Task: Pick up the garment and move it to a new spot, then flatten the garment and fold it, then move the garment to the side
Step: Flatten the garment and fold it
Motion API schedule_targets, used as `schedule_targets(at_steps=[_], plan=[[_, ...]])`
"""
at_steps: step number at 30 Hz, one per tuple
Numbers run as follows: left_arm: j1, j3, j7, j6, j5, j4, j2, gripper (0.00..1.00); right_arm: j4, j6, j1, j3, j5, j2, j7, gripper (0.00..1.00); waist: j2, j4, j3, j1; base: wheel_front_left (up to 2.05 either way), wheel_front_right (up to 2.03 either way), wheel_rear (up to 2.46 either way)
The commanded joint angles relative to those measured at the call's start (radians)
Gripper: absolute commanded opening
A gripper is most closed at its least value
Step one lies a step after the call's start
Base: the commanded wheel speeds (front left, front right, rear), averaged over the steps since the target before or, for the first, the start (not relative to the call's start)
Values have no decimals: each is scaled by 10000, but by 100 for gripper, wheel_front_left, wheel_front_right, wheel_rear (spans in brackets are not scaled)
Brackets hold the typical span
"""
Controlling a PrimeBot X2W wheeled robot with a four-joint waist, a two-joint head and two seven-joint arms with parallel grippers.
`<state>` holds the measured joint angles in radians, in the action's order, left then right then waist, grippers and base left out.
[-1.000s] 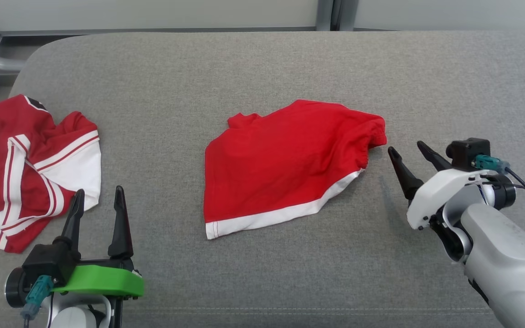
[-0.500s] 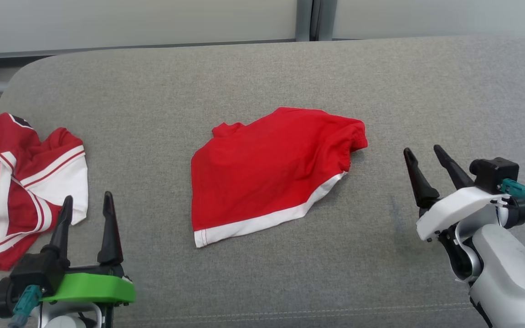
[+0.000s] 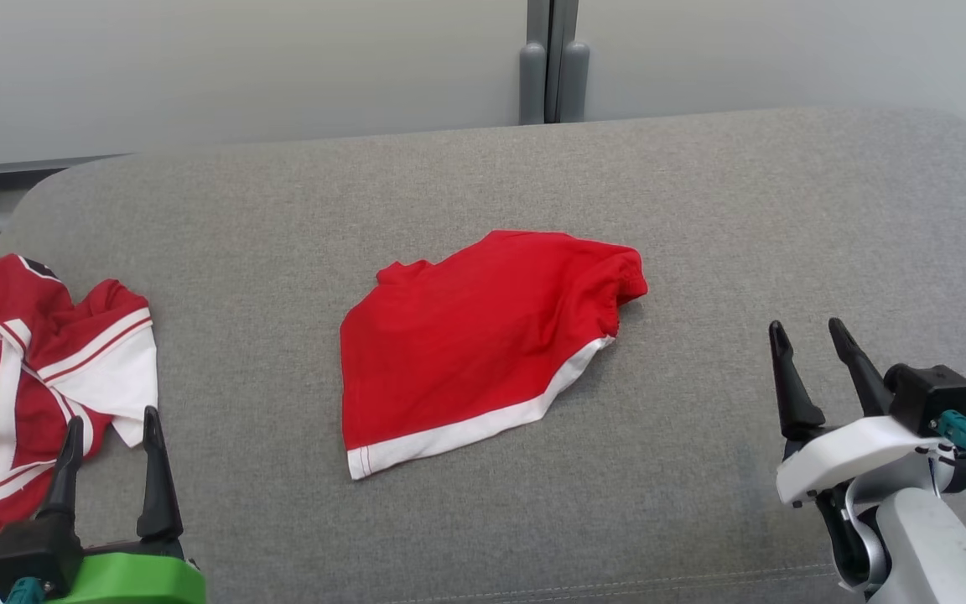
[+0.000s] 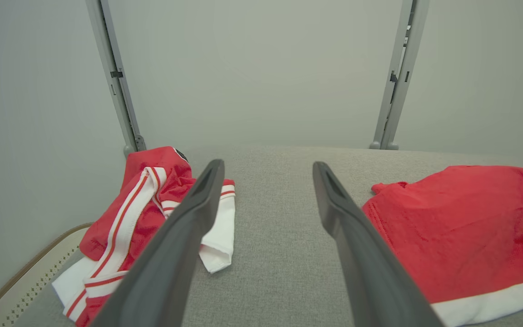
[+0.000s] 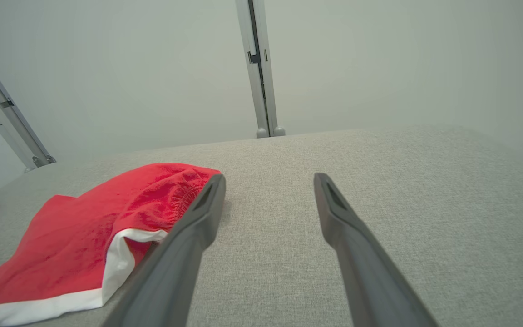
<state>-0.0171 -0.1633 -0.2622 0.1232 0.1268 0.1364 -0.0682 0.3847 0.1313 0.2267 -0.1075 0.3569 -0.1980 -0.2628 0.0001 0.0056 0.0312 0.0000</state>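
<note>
A rumpled red garment with a white hem lies loosely in the middle of the grey padded table; it also appears in the left wrist view as the red garment and in the right wrist view as the red garment. My left gripper stands open at the lower left, well left of the garment, with nothing between its fingers. My right gripper is open at the lower right, apart from the garment's elastic end, and holds nothing.
A crumpled red and white striped garment lies at the table's left edge, just beyond my left fingertips. A pale perforated basket rim sits beside it. Grey wall panels and a post stand behind the table.
The head camera has tilted up, so everything sits lower in view. My right gripper has drawn back to the right, away from the garment's elastic end. The garment has not moved.
</note>
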Motion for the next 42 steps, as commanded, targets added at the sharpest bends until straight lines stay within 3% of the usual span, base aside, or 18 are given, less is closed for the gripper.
schedule_targets(at_steps=[1, 15, 42], plan=[[-221, -79, -21, 18, -151, 34, -88, 100, -5, -10, -203, 39, -58, 84, -40, 100, -1, -75, -199, 0, 0, 0, 0], [-719, -11, 54, -316, -831, 789, -622, 100, 127, -10, -552, -162, -103, 180, 494, 100, -1, -90, -552, 0, 0, 0, 0], [-485, 417, 133, -477, -756, 709, -795, 100, 108, -10, -581, -273, 0, 176, 756, 100, -1, 46, -462, 0, 0, 0, 0]])
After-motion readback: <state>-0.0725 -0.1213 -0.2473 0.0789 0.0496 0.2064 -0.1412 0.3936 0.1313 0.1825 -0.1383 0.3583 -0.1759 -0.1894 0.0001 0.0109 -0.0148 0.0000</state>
